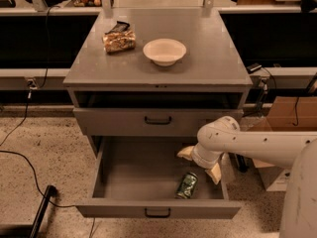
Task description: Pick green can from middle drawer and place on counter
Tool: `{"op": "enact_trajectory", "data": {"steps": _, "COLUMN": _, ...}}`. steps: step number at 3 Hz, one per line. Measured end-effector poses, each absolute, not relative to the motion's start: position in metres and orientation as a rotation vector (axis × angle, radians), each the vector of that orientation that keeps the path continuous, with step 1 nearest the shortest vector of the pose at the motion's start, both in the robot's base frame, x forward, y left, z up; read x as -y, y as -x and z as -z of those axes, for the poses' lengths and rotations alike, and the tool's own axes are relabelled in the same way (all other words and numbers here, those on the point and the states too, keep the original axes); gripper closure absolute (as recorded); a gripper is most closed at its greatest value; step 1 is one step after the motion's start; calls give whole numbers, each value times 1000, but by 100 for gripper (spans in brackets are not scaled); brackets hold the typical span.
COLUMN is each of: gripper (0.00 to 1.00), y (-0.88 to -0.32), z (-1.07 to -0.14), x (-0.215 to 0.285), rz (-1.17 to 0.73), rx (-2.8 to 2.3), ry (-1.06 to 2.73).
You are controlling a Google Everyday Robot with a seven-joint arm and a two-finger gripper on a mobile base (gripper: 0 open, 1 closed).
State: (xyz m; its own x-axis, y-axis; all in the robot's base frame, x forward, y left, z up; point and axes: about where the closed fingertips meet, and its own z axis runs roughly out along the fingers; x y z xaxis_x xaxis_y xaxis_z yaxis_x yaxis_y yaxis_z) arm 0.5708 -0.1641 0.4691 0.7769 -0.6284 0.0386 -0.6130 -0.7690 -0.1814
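The wide, shallow grey metal drawer (133, 172) stands pulled out at the cabinet's foot, its small dark bar handle (157, 212) nearest to view. Inside the drawer, toward its front right corner, the small green drink can (187, 185) lies on its side on the floor. My tool (200, 162) hangs just above and behind the can, over the drawer's right part. Its two tan fingers (185, 152) are spread apart and hold nothing. Directly above the drawer sits a closed grey drawer front (158, 120). Higher and farther back, the flat matte grey counter (208, 63) carries a round white bowl (164, 51) and, left of it, a crinkled snack bag (119, 39).
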Motion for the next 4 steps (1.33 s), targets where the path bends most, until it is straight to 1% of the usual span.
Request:
{"op": "enact_trajectory", "data": {"steps": 2, "gripper": 0, "y": -571, "z": -412, "x": 159, "rz": 83, "rx": -914, "ry": 2874}}
{"op": "enact_trajectory", "data": {"steps": 4, "gripper": 0, "y": -569, "z": -380, "x": 142, "rz": 69, "rx": -863, "ry": 2920}}
